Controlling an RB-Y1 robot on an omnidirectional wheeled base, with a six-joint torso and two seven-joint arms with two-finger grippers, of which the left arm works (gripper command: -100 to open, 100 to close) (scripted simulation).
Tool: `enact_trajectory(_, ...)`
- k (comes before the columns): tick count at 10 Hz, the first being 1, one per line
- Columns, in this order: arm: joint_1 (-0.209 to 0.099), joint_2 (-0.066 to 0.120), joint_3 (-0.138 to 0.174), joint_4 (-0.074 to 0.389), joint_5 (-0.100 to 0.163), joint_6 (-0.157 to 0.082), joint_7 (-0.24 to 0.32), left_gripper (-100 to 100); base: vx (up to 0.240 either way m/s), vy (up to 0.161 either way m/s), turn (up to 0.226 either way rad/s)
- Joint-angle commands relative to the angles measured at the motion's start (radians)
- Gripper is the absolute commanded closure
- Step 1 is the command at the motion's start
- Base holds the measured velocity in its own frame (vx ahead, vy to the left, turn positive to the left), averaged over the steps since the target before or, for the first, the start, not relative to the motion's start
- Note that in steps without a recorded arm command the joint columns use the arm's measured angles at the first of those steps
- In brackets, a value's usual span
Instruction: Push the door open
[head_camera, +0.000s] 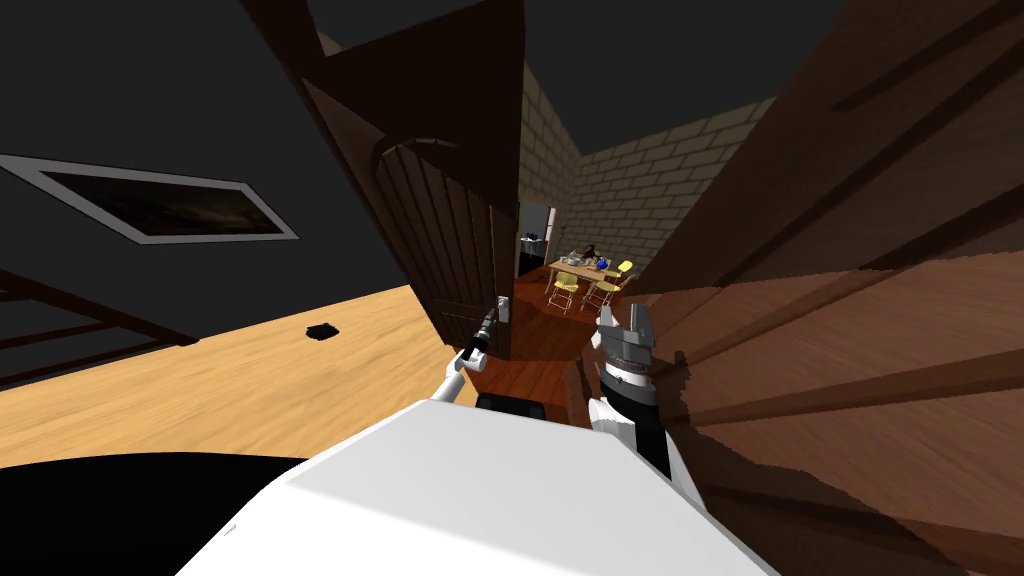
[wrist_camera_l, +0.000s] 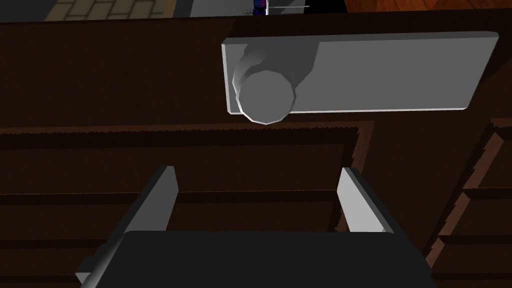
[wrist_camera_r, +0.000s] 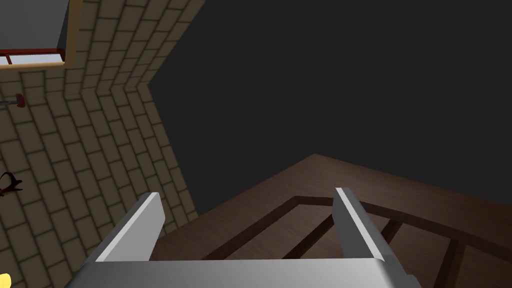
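Left wrist view: left gripper (wrist_camera_l: 258, 172) is spread wide and empty, aimed at the dark brown door (wrist_camera_l: 100, 75), at the panel just below the grey knob (wrist_camera_l: 265, 97) and its plate (wrist_camera_l: 395, 72). Head view shows the door already ajar, with an opening (head_camera: 533, 250) past its edge giving onto a table (head_camera: 580, 268) and yellow chairs (head_camera: 566, 285). Step in hand, as I read it: make contact and push. Best done with the fingertips on flat panel near the knob side, far from the hinges, for leverage. Stay off the knob so nothing snags, push along the swing arc, and let the base follow rather than overreach. Right gripper (head_camera: 625, 320) is raised beside the opening, also fully spread and holding nothing; keep it clear of the door edge. Hard to tell: whether the left fingertips touch the wood, probably just short. The hinge side is lost in the dark. The big brown panelled surface (head_camera: 850, 300) on the right could be a second leaf or a wall, can't say.
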Motion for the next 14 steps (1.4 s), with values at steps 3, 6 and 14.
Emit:
enact_trajectory(3,-0.001,-0.018,0.007,0.011,-0.007,-0.016,-0.011,-100,0.218,-0.017,-0.017)
enact_trajectory(6,-0.001,-0.037,0.010,0.014,-0.010,-0.021,-0.014,-100,0.172,-0.034,-0.014)
enact_trajectory(14,0.010,-0.024,-0.026,0.006,0.022,-0.018,-0.049,100,0.018,-0.003,0.054)
